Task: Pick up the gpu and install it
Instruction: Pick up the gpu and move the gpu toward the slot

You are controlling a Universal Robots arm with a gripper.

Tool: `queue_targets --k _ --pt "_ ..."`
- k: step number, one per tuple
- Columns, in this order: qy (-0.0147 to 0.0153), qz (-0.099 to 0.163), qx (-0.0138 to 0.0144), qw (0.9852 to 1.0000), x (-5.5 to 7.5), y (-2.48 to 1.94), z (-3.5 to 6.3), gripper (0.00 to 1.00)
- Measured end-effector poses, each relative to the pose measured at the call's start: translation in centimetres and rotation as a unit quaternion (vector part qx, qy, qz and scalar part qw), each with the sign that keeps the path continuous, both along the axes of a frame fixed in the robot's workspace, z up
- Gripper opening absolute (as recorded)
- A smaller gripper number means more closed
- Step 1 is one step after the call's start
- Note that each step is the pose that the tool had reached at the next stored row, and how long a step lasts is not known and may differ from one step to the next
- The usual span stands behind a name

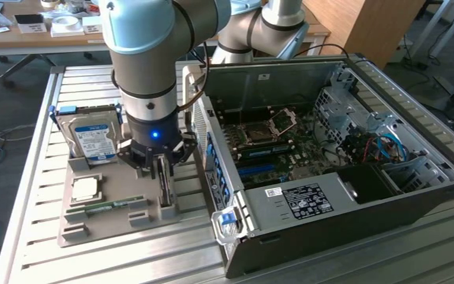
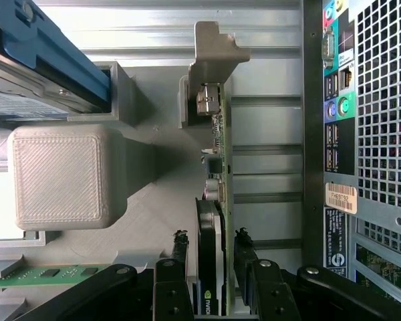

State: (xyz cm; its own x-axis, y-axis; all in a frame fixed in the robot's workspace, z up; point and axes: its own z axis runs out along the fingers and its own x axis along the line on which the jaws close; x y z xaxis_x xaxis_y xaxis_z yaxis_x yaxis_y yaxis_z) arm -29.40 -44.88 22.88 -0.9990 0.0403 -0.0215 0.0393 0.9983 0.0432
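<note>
Standing on its long edge in a slot of the grey printed fixture (image 1: 101,228), the gpu (image 2: 217,167) offers both flat faces to the hand (image 2: 212,241). The hand hangs right over it, jaws part open and gripping nothing. Its fingers (image 2: 248,257) straddle the card, seemingly just clear of it. The open computer case (image 1: 353,225) lies just beside on the counter (image 1: 30,248), its motherboard (image 1: 282,148) exposed to take the card.

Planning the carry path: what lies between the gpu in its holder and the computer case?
Only bare slatted table, as the wrist view shows: nothing stands between the gpu and the computer case.
</note>
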Motion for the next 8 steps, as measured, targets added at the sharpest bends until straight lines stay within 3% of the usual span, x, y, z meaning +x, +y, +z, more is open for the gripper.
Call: queue_targets --k 8 --pt "0.0 0.0 0.0 1.0 0.0 0.0 0.0 0.4"
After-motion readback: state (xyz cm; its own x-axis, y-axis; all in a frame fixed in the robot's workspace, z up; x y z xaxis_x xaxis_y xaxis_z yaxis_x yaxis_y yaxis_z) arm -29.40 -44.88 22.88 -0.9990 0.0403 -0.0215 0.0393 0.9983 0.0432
